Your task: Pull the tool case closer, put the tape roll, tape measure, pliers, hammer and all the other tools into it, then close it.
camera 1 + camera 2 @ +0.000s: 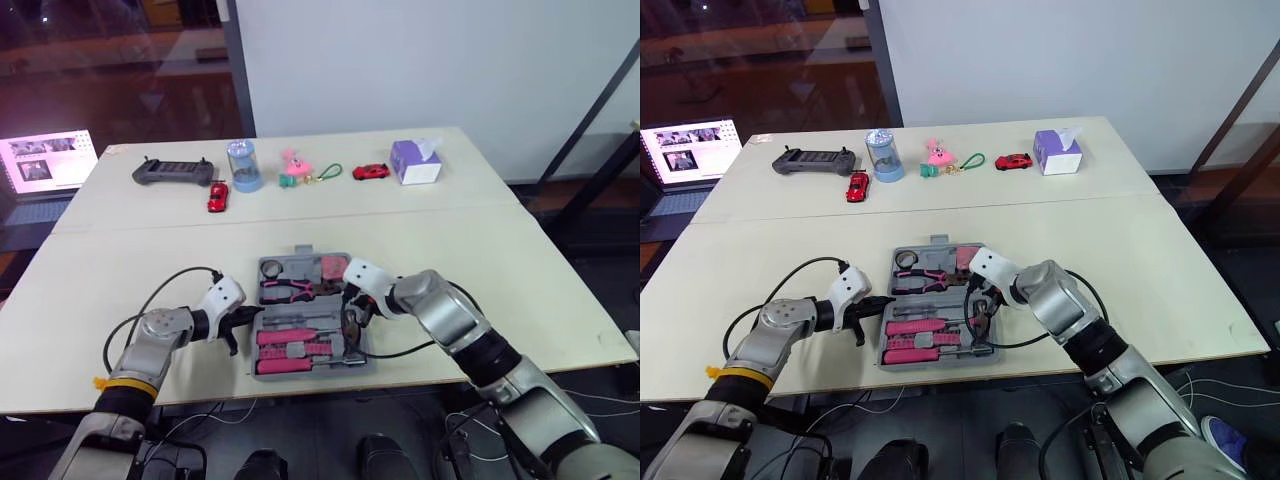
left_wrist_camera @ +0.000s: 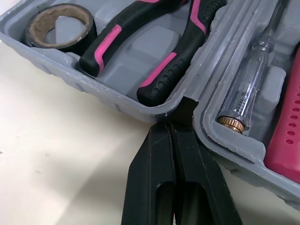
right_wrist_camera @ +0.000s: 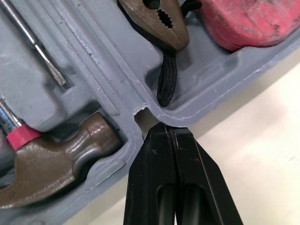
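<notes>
The tool case [image 1: 315, 371] lies open on the bench [image 1: 520, 290], close to the front edge and right between my two arms, but I think the pulling part is still going on. The tape roll [image 2: 70, 44] sits in its corner pocket with the pliers [image 2: 171, 61] next to it. A red thing with a black strap, which I take for the tape measure [image 3: 248, 21], fills the pocket beside the pliers' nose. The hammer [image 3: 61, 154] lies in the near half, along with a clear tester screwdriver [image 2: 253, 70]. Each tool rests in its own shaped bed, so the two halves should be able to fold flat. I see no loose tools on the bench. The tissue box [image 1: 415, 160] and the red toy car [image 1: 371, 172] at the far side are not part of my job. So only the rest of the pull and the closing seem to be left. My left pincer [image 2: 174, 124] is pressed together, and its tip touches the small notch where the two halves meet on the left side. My right pincer [image 3: 165, 129] is pressed together too, and its tip is at the same notch on the right side. I think closed tips are best here, because they make one thin point that fits into the gap. With one on each side, I can pull the case closer evenly.
</notes>
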